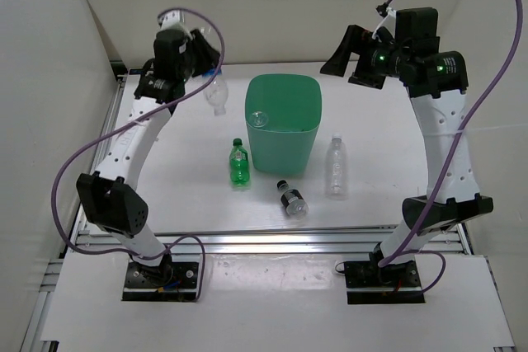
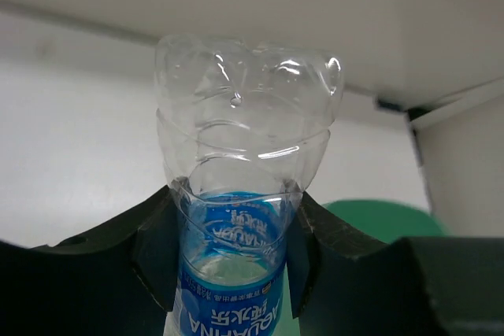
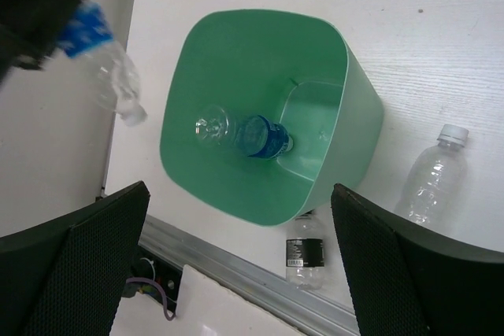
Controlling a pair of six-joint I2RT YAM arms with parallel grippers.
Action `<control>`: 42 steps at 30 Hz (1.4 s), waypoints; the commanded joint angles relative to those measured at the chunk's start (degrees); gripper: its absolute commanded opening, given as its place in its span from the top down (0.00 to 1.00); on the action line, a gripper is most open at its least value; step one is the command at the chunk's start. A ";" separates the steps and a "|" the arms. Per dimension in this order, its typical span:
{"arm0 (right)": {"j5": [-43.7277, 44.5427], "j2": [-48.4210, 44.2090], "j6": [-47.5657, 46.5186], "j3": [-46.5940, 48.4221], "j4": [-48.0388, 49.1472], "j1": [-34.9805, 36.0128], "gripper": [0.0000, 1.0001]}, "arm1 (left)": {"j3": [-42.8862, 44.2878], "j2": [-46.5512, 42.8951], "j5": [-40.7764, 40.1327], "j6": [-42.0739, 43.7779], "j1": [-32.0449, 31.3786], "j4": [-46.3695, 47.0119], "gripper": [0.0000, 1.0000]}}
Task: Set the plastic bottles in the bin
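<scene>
My left gripper [image 1: 205, 62] is shut on a clear blue-label bottle [image 1: 216, 95] and holds it in the air, left of the bin [image 1: 307, 133]. In the left wrist view the bottle [image 2: 236, 265] stands between the two fingers, base toward the camera. A second blue-label bottle [image 3: 246, 134] lies inside the mint-green bin [image 3: 236, 190]. The green bottle [image 1: 238, 162], the short dark-cap bottle [image 1: 291, 199] and the plain clear white-cap bottle [image 1: 336, 166] lie on the table left of, in front of and right of the bin. My right gripper [image 1: 351, 59] is open and empty, high above the bin's right rear.
White walls close in the table on the left, back and right. A metal rail [image 1: 272, 241] runs along the near edge. Purple cables loop from both arms. In the right wrist view the held bottle [image 3: 110, 76] hangs at the top left, outside the bin's rim.
</scene>
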 commanded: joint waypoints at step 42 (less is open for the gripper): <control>7.83 4.60 4.41 -34.83 5.36 -7.17 0.00 | -25.22 -32.35 -34.91 7.75 -28.37 -2.47 0.00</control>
